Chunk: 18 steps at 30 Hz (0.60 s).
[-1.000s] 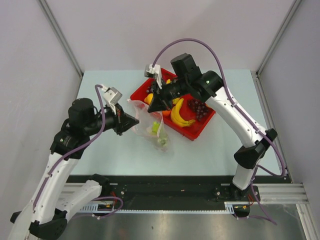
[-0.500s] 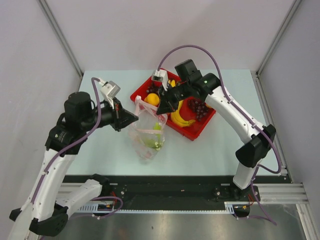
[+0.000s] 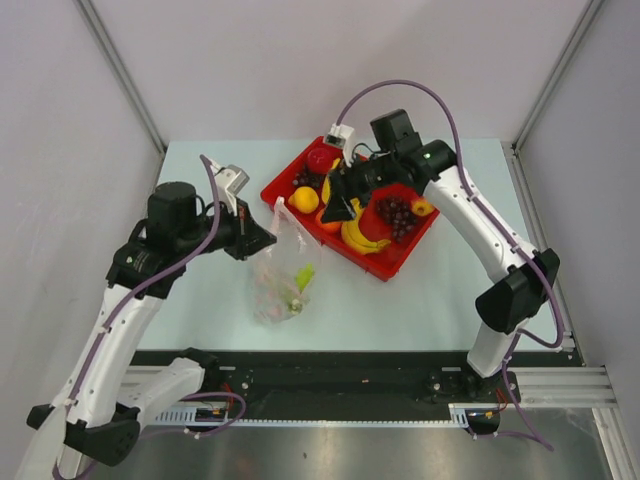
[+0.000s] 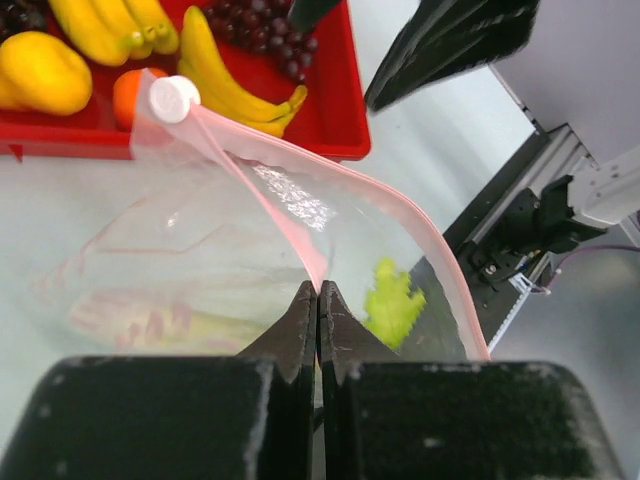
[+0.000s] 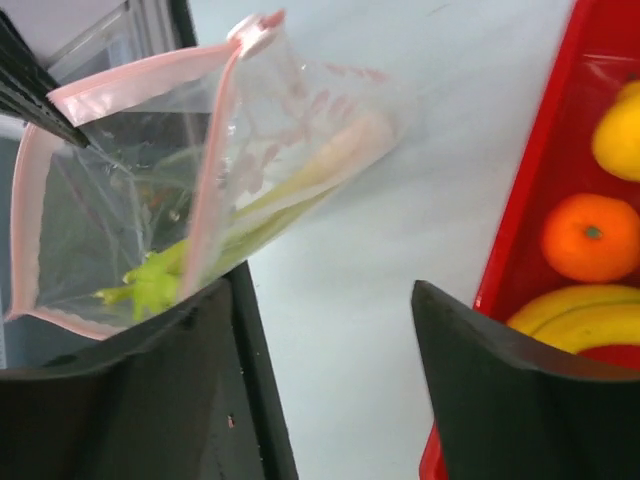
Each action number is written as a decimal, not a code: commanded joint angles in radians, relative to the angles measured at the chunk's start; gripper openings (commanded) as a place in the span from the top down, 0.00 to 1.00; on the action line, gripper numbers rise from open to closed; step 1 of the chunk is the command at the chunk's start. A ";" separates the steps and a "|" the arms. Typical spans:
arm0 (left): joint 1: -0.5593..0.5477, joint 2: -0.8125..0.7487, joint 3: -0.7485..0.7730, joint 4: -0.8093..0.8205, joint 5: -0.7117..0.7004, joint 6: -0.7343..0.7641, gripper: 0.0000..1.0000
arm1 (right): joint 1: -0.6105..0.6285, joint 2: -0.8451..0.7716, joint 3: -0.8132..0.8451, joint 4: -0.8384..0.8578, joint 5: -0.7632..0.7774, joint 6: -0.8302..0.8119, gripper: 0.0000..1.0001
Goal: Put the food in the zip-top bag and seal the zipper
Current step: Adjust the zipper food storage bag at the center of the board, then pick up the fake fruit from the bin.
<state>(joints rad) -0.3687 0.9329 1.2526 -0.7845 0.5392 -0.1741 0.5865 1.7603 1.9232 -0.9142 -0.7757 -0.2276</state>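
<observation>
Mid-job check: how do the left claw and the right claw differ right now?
The left claw is shut, pinching the pink zipper strip of the clear crinkly plastic bag; the right claw is open and holds nothing. The left claw sits over the pale table; the right claw is beside the red rectangular tray. Both have black fingers.

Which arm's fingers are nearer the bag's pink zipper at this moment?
Left. The left fingers are shut on the zipper itself, pinching it. The right fingers stand open over the table between the zip-top bag and the red tray, holding nothing.
</observation>
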 commanded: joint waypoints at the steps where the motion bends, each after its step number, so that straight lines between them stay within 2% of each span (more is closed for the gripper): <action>1: 0.046 0.014 -0.015 0.083 -0.009 -0.008 1.00 | -0.097 0.010 0.002 0.063 0.042 0.076 0.19; 3: 0.069 0.029 -0.024 0.097 0.002 -0.016 1.00 | -0.152 0.013 -0.027 0.084 0.079 0.076 0.18; 5: 0.082 0.032 -0.030 0.108 0.019 -0.027 1.00 | -0.197 0.021 -0.081 0.084 0.122 0.004 0.18; 9: 0.093 0.049 -0.047 0.128 0.021 -0.025 1.00 | -0.232 0.079 -0.125 0.061 0.206 -0.073 0.20; 13: 0.102 0.061 -0.053 0.129 0.024 -0.022 1.00 | -0.235 0.162 -0.148 0.052 0.228 -0.075 0.20; 18: 0.108 0.073 -0.055 0.139 0.025 -0.028 1.00 | -0.208 0.234 -0.181 0.118 0.260 -0.044 0.18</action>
<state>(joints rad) -0.2760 1.0008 1.2011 -0.6880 0.5533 -0.1844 0.3538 1.9610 1.7481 -0.8524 -0.5560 -0.2718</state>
